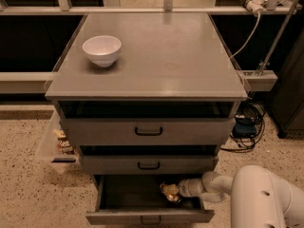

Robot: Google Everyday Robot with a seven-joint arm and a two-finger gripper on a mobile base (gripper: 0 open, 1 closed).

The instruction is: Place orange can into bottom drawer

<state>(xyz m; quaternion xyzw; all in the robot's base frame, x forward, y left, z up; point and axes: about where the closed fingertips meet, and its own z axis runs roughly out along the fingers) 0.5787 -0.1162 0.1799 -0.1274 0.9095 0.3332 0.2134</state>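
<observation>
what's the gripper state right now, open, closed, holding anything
gripper: reaching into the open bottom drawer, right at the orange can; open, closed or holding it cannot be told

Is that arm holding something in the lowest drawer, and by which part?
The orange can sits at the tip of the tool, inside the open bottom drawer. Whether it is actually gripped, and by which part, cannot be told.
</observation>
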